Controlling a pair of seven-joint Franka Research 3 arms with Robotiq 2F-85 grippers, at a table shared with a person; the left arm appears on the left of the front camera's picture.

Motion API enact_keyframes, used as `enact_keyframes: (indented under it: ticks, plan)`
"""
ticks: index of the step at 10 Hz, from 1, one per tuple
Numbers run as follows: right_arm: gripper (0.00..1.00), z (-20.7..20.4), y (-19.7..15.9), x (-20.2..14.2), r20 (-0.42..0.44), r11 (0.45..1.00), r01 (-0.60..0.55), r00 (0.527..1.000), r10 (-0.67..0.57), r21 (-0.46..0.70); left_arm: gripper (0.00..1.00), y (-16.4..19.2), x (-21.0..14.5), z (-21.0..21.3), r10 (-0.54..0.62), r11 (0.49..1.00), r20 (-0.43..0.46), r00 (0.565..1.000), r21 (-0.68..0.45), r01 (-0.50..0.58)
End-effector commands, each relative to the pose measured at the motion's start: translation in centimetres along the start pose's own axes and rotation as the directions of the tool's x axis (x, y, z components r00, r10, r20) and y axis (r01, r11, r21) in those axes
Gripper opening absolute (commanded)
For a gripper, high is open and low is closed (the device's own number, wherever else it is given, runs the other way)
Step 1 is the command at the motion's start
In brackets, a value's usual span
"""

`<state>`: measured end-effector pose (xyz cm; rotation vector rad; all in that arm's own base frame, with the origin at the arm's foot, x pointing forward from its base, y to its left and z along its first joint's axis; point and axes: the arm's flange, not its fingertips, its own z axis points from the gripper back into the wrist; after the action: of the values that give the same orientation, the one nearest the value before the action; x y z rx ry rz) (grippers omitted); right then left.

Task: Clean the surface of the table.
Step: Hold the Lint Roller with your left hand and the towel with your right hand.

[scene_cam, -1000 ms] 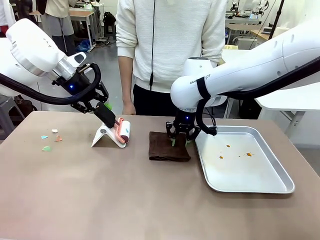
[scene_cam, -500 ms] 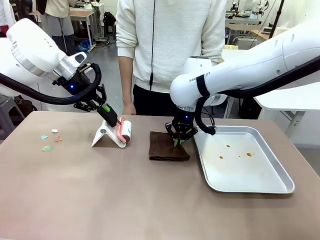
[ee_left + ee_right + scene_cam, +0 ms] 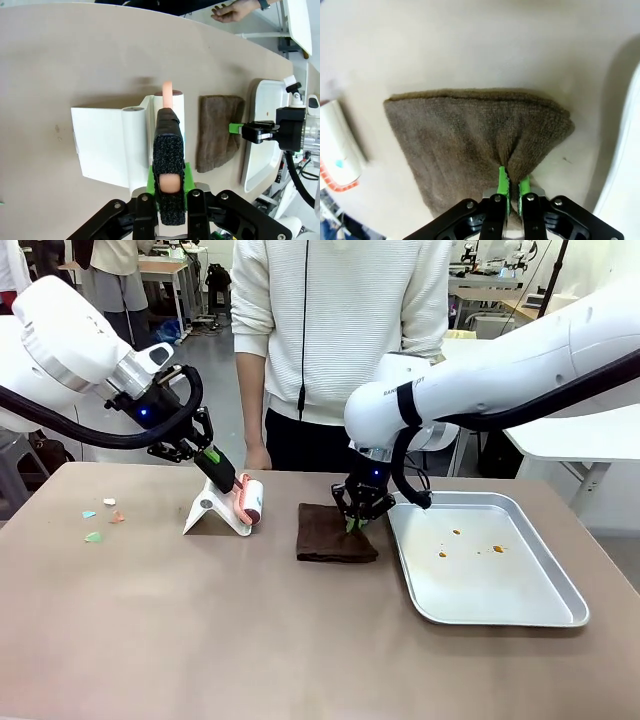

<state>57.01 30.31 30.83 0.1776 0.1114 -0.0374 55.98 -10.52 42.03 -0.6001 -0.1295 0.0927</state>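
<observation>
Left gripper (image 3: 213, 462): clenched on the black-padded handle of the lint roller (image 3: 248, 502), whose drum rests on its white stand (image 3: 205, 512). Right gripper (image 3: 355, 523): pinched shut on the tray-side edge of the brown cloth (image 3: 335, 540).
Table (image 3: 250, 640): taupe top, carrying everything.
Metal tray (image 3: 500, 585): robot's right, a few drips inside.
Paper scraps (image 3: 93, 536): on the table to the robot's left of the roller, well apart from it. The left arm is nearer, so it is likely the one to sweep there.

Cloth (image 3: 337, 534) brown, roller (image 3: 248, 502) white-pink, tray (image 3: 560, 615) silver, table (image 3: 250, 640) taupe.
</observation>
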Motion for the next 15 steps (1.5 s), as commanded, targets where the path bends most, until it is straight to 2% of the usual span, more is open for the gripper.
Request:
enact_keyframes:
  ticks: [1,3,4,6,8,9,10,11,12,13,15]
  plan:
    - [0.00,2.3,-2.0,-1.5,-0.056,0.979,-0.047,0.997,0.059,0.198,0.00,-0.4,-1.5,1.3,-0.052,0.997,0.038,0.998,-0.063,0.054]
    - [0.00,4.8,-4.0,-2.7,-0.097,0.911,-0.083,0.986,0.133,0.403,0.00,-0.6,-2.9,3.0,-0.085,0.987,0.077,0.993,-0.126,0.095]
    - [0.00,5.9,-5.0,-3.3,-0.102,0.859,-0.098,0.980,0.171,0.502,0.00,-0.6,-3.7,3.9,-0.094,0.980,0.094,0.991,-0.168,0.109]
    - [0.00,8.4,-7.5,-5.5,-0.075,0.702,-0.132,0.964,0.256,0.700,0.00,-0.2,-5.8,6.4,-0.082,0.957,0.091,0.992,-0.272,0.104]
    - [0.00,10.3,-10.1,-8.9,-0.068,0.604,-0.120,0.958,0.279,0.788,0.00,1.7,-8.2,9.5,-0.096,0.935,0.096,0.991,-0.333,0.123]
    - [0.00,11.1,-11.2,-11.0,-0.055,0.568,-0.106,0.965,0.258,0.816,0.00,3.2,-9.5,11.1,-0.124,0.913,0.080,0.989,-0.381,0.145]
    - [0.00,11.8,-12.2,-13.9,-0.085,0.520,-0.020,0.981,0.177,0.854,0.00,5.3,-11.1,12.9,-0.146,0.884,0.078,0.986,-0.438,0.165]
    - [0.00,11.7,-12.9,-16.7,-0.080,0.510,0.012,0.991,0.111,0.860,0.00,7.5,-12.6,14.5,-0.149,0.858,0.090,0.985,-0.483,0.174]
    - [0.00,11.3,-13.7,-19.7,-0.043,0.509,0.008,0.997,0.057,0.861,0.00,10.0,-13.9,15.9,-0.154,0.827,0.089,0.984,-0.534,0.178]
    - [0.00,10.9,-14.8,-22.7,0.032,0.507,-0.034,0.999,0.012,0.861,0.00,12.7,-15.3,17.2,-0.143,0.800,0.088,0.986,-0.576,0.167]
    - [0.00,11.0,-20.0,-27.2,0.144,0.447,-0.070,0.981,-0.132,0.892,0.00,18.6,-18.5,19.5,-0.182,0.746,0.072,0.981,-0.639,0.186]
